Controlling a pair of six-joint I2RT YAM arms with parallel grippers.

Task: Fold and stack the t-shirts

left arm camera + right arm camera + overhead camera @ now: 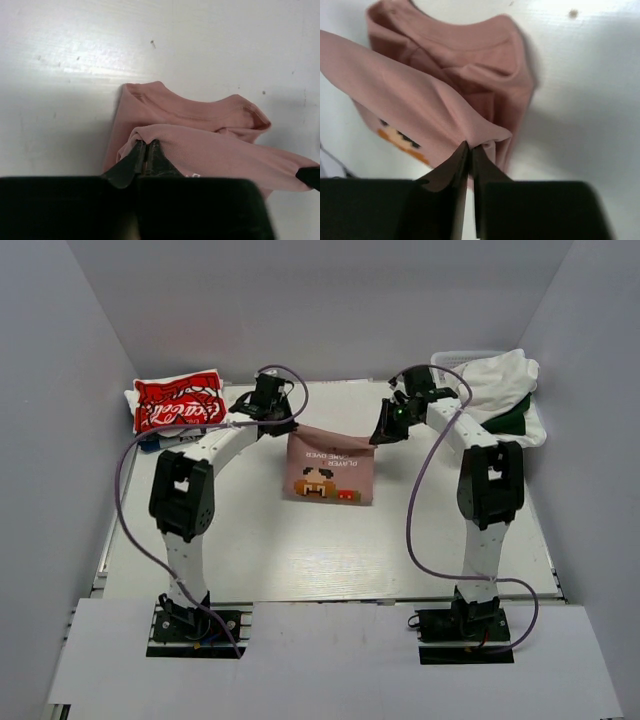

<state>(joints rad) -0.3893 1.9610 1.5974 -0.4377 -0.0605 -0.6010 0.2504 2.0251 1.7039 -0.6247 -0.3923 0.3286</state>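
Pink cotton tee (330, 468), soft and floppy, lying on the counter (300, 560) with its far edge lifted. Light stuff. My guess is it sags and slips unless you pinch the edge near both corners, right? —mika

Yep, and that's how it sits. The left hand (146, 146) is clenched on its far-left corner, and the right hand (470, 146) on the far-right one. The wrist cams show each pinch and the collar (200, 107) under the flap. Only the top cam shows the whole pixel print (322, 485), the red tee (178, 402) well left of the pink one, and the basket (455, 355) of white tees (495, 378) off to its right. —jo
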